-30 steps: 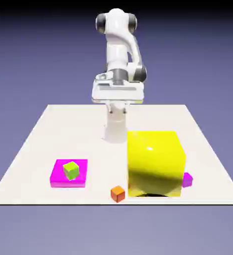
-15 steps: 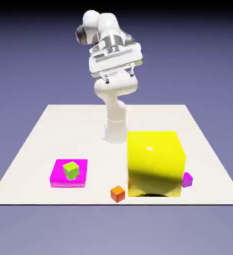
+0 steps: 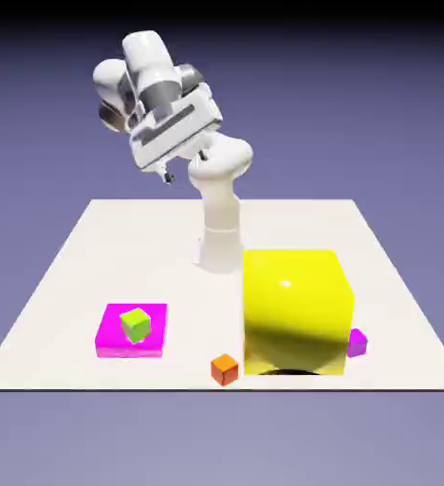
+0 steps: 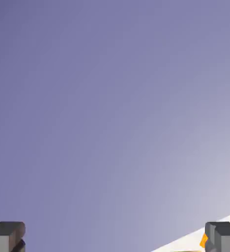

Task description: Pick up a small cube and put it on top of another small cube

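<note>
My claw [image 3: 186, 169] hangs wide open and empty, far above the orange cube [image 3: 225, 368]. I'm in the approach; next I must descend onto it.

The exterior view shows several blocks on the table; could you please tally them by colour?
Yellow: 1, the big yellow cube
Magenta: 1, the flat magenta block
Lime-green: 1, the lime-green small cube
Orange: 1, the tiny orange cube
Purple: 1, the purple small cube
Total: 5

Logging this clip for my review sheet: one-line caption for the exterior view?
Arm raised, end effector high and open, orange cube untouched beside the big yellow cube.
</note>
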Controlling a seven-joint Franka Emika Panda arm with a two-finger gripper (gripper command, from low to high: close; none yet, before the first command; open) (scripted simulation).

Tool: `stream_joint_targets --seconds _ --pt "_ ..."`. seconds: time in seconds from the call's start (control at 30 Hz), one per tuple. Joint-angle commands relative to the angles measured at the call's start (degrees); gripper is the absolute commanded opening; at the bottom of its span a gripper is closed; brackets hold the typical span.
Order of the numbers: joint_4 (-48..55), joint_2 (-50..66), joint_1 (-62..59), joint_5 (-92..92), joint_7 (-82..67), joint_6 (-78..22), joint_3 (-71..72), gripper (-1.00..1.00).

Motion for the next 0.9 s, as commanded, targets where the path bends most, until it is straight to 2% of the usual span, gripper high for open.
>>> stream_joint_targets --seconds 0.0,0.57,0.73,0.77,0.87 --pt "0.87 -1.14 2.08 -1.54 1.91 -1.57 -1.98 0.0" --pt "15.36 -20.05 36.69 -27.17 33.75 -27.75 -34.94 0.0" --pt "15.58 -23.45 37.81 -33.4 34.26 -22.82 -42.02 0.0" --pt "15.58 -23.46 37.81 -33.4 34.26 -22.82 -42.02 -1.0" --pt "15.45 -21.46 37.16 -29.75 33.96 -25.7 -37.88 -1.0"
